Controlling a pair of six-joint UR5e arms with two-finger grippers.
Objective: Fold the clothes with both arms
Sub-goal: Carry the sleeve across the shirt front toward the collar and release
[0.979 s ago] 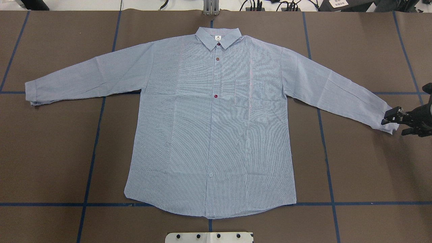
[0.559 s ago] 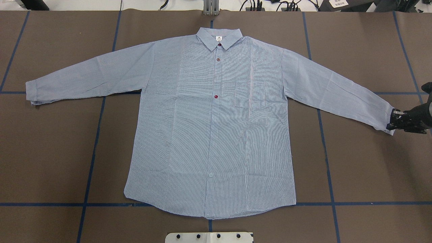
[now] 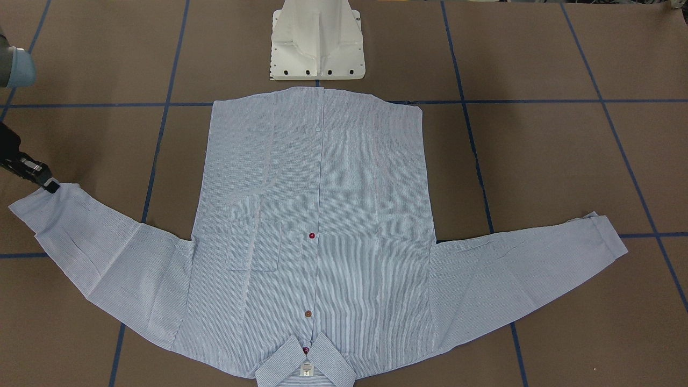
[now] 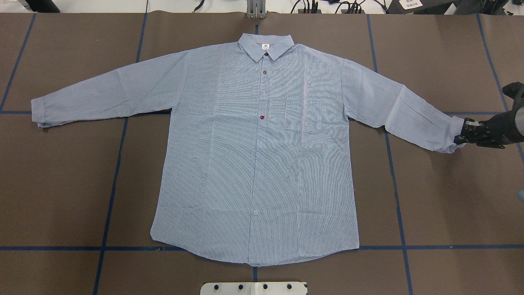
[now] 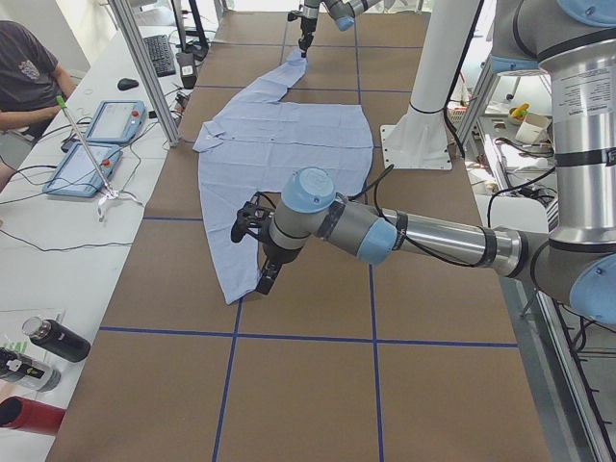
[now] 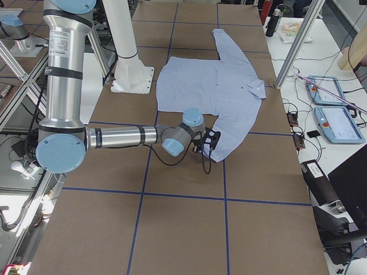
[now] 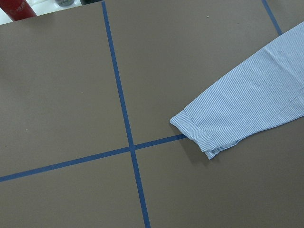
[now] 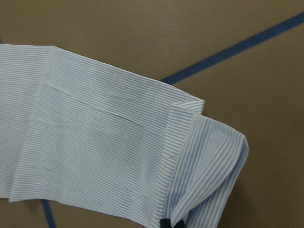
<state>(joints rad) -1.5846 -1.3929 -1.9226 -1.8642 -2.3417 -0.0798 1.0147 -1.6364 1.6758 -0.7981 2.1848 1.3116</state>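
Shirt [image 4: 254, 164]: flat, front up, sleeves spread. Right gripper [image 4: 461, 137] clenched on the near cuff [image 4: 449, 137], which is raised; the sleeve's long axis runs away from it toward the body. Left gripper [image 5: 262, 269] hangs near the far cuff [image 4: 39, 112]; it is open and empty.

Robotics lab: tape-gridded table [image 4: 61, 184], teach pendants [image 5: 117, 121] on side bench [image 5: 58, 241].
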